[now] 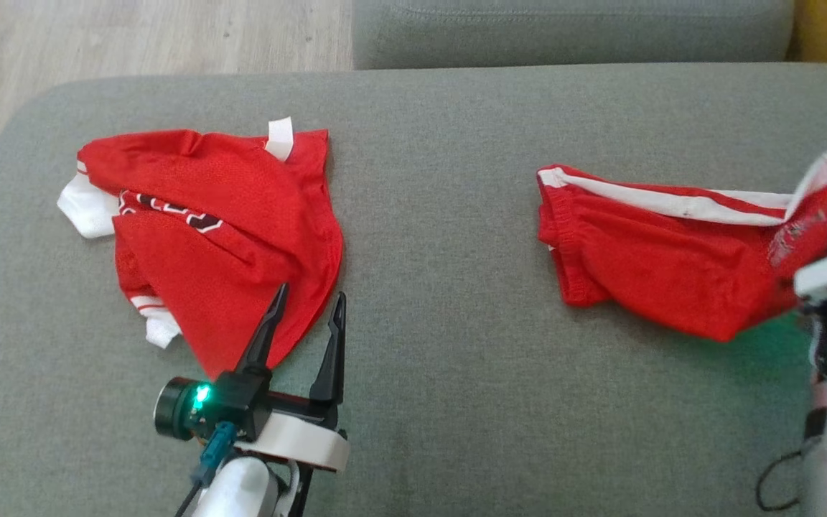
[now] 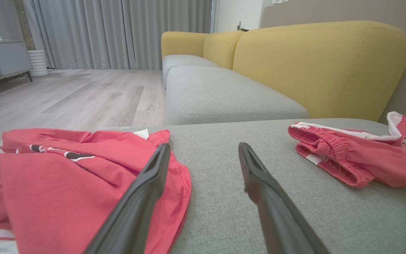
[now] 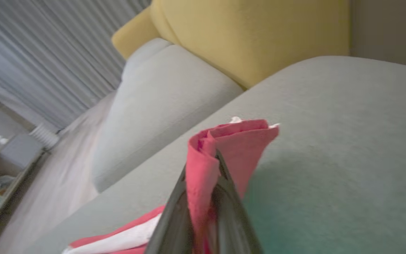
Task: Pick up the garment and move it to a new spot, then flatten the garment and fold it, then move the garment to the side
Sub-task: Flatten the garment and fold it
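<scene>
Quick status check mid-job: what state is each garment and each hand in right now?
red jersey: crumpled, lying on the grey cushion, not held.
red shorts: bunched, one end pinched and apparently raised, the rest on the grey cushion.
left hand: open, empty, poised at the red jersey's near edge.
right hand: shut on the pinched end of the red shorts.

The jersey point(image 1: 220, 237) on the left is red with white trim and dark, white-edged lettering. The shorts point(image 1: 643, 266) on the right are red with a white stripe. The sofa seat point(image 1: 442, 287) is grey-green, the backrest point(image 2: 315, 67) mustard yellow, and the floor point(image 1: 133, 36) pale wood.
</scene>
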`<state>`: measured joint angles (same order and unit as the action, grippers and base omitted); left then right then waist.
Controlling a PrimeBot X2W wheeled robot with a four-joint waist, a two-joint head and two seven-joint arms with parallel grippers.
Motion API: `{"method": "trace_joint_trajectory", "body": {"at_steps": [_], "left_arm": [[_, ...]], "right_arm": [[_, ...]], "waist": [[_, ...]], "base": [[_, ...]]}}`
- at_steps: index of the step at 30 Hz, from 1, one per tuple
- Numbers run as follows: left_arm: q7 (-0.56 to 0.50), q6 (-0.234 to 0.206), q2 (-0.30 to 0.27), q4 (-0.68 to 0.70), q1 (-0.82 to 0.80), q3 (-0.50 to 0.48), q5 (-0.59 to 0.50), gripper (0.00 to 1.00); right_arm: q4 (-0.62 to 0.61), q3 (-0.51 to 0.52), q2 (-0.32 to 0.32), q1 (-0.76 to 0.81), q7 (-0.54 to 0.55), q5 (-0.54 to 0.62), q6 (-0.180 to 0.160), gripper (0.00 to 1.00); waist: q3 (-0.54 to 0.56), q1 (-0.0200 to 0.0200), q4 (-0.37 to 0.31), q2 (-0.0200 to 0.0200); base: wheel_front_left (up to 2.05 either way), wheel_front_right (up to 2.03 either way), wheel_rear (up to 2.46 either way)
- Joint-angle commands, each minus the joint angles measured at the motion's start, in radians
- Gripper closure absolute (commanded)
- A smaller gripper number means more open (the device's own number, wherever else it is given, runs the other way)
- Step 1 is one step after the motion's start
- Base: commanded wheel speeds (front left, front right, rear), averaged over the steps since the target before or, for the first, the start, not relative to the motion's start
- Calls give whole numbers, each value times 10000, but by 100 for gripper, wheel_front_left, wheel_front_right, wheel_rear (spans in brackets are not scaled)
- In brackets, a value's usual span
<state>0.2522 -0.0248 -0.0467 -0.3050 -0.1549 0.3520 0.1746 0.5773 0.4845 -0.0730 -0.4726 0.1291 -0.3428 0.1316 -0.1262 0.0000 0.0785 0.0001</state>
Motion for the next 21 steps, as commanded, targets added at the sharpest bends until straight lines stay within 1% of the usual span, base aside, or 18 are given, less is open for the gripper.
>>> {"method": "trace_joint_trajectory", "body": {"at_steps": [1,5,11,16,21], "left_arm": [[95,31,-36,241,-94,-365,-78,0],[95,42,-36,185,-85,-295,-87,0],[95,20,-35,131,23,-219,-84,0],[95,5,-35,48,125,-174,-78,0],[95,-23,-35,22,261,-145,-79,0]], "right_arm": [[-664,-844,24,-63,-115,-500,-9,100],[-1348,-2366,71,196,-79,-1711,-9,100],[-1907,-4452,85,362,-174,-2866,-9,100],[-1694,-6107,-41,330,-288,-3495,-9,100],[-1032,-7739,-587,422,-262,-3721,-9,100]], "waist": [[83,0,9,-1],[217,0,140,-1],[391,0,523,-1],[546,0,931,-1],[673,0,1252,-1]], "base": [[0,0,0],[0,0,0],[0,0,0],[0,0,0],[0,0,0]]}}
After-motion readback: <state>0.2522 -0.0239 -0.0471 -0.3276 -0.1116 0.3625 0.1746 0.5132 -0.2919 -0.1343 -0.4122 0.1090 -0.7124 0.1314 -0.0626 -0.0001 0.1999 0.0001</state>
